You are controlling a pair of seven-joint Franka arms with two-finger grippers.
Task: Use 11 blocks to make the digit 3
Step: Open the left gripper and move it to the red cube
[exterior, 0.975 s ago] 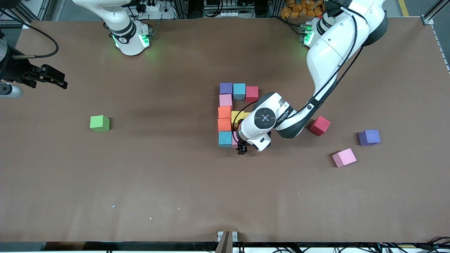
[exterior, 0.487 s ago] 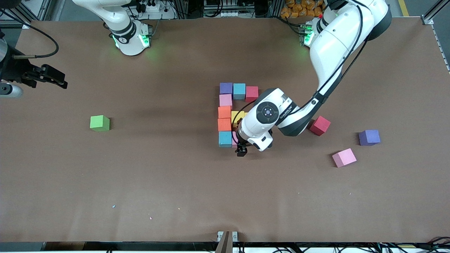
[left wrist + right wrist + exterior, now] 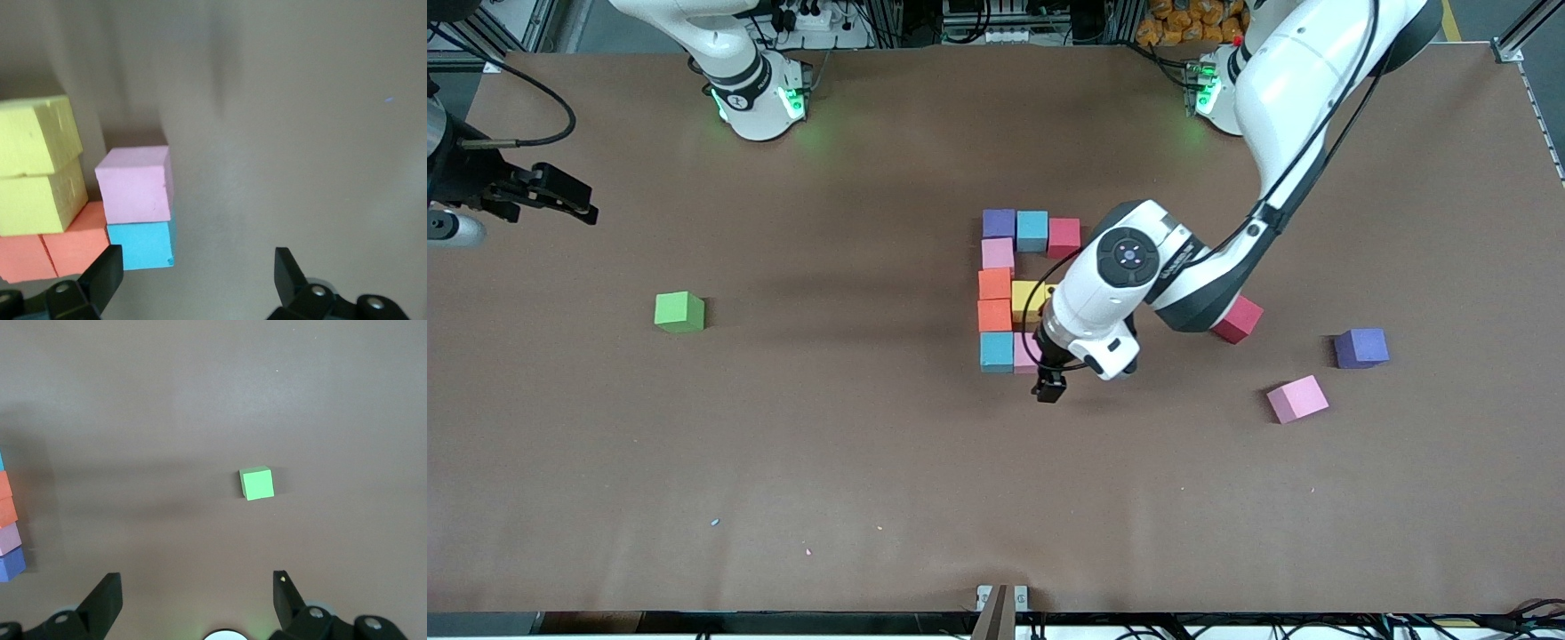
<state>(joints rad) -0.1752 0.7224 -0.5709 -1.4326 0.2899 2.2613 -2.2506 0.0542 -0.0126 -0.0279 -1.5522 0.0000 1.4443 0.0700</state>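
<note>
Blocks (image 3: 997, 284) mostly sit mid-table as a partial 3: purple, light blue, red in the row farthest from the front camera, then pink, two orange and a light blue running toward the camera as one column, with yellow beside the orange and a pink block (image 3: 1024, 353) beside the near light blue block (image 3: 996, 350).

We see the left gripper (image 3: 1049, 388) over bare table just at the camera-side edge of that pink block, fingers spread wide, nothing between them. In the left wrist view the pink block (image 3: 133, 185) is off the jaw line, next to the light blue one (image 3: 140, 245), so we judge it released and in place.

Three loose blocks lie toward the left arm's end: a red block (image 3: 1236, 319) partly under the left arm, a purple one (image 3: 1360, 347), and a second pink one (image 3: 1296, 398) nearest the camera. We count ten visible in the figure, so likely one remains. The red one looks nearest to the left gripper and is probably next; cubes, so no long axis matters, though it sits rotated to the rows.

A green cube (image 3: 679, 312) is well apart toward the right arm's end, not wanted. The right gripper (image 3: 193, 597) waits high over that end, fingers open and empty. Nothing blocks the way to the red block.
</note>
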